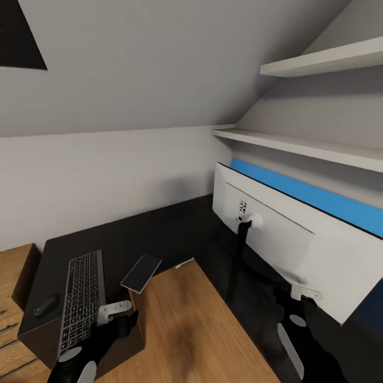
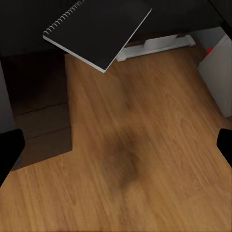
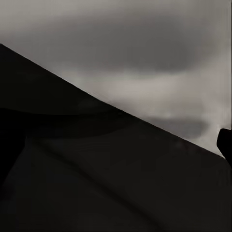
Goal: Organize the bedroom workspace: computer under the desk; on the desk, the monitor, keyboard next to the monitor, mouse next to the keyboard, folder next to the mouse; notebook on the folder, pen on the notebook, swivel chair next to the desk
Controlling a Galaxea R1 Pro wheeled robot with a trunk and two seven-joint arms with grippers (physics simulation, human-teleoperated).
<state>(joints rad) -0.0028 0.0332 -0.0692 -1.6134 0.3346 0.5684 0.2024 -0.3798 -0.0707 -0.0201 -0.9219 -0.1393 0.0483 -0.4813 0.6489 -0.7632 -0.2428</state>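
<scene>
The black desk carries the monitor, whose white back faces me and looks tilted. A bright blue band runs behind its top edge; I cannot tell what it is. The keyboard and the black mouse lie at the desk's left end. The notebook overhangs the desk's edge. My left gripper hangs open over the floor beside the keyboard. My right gripper looks open at the monitor's lower edge. Swivel chair, pen and folder are out of view.
Wood floor fills the desk's inner corner. A brown drawer unit stands under the keyboard end. A white box with a red spot sits beneath the desk. Two white shelves hang above the monitor, and a light-wood cabinet stands at left.
</scene>
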